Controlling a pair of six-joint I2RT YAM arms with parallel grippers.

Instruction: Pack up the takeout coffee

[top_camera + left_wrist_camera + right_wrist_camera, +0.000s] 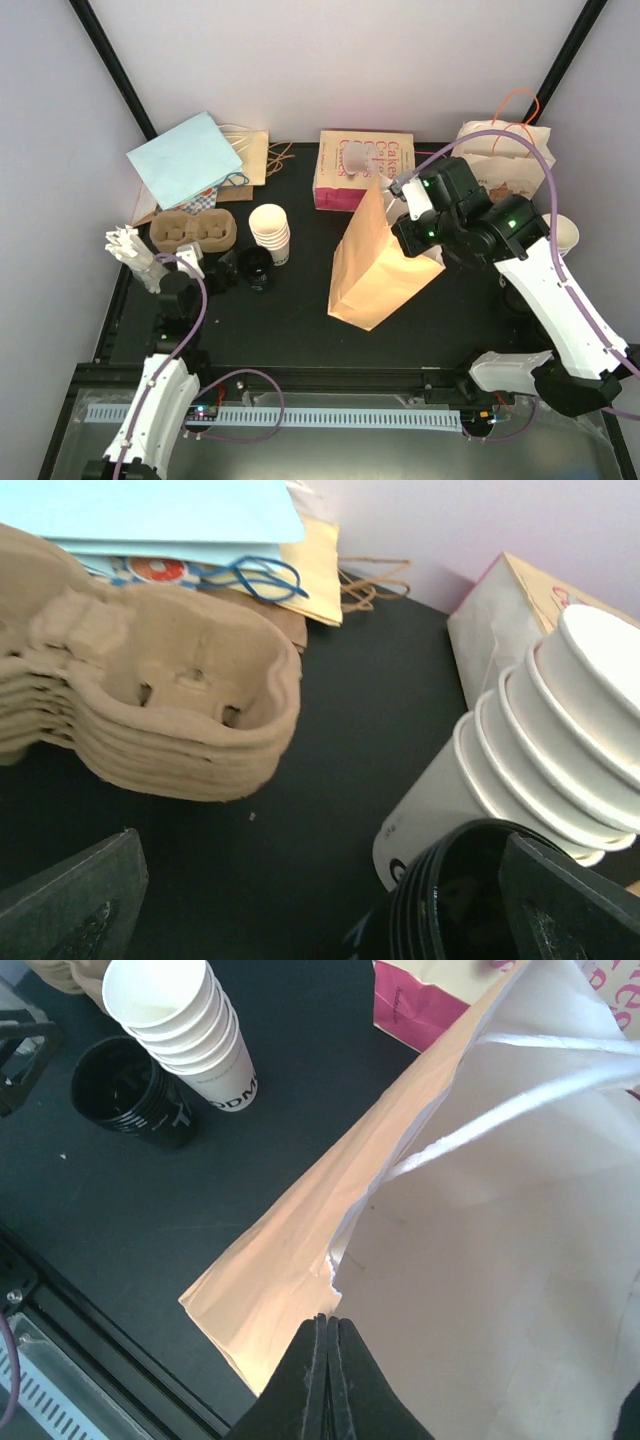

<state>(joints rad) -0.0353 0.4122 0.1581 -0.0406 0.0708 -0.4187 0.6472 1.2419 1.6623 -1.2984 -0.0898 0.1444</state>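
Rim of the tan paper bag (375, 270) is pinched between the two fingers of my right pincer (328, 1340), which is closed on it. The bag stands in the middle of the black table (300, 320) with its mouth open. My left pincer (320, 845) is open wide and holds nothing. It hangs low, just beside the stack of black cups (460, 900), and this stack is just beside the stack of nested cream cups (540, 740). The stack of brown pulp carriers (170, 700) lies further back, apart from both. The single cream cup (566, 235) stands at the right edge of the table, half hidden behind my right arm and apart from the bag. Whether it has a lid on it I cannot tell.
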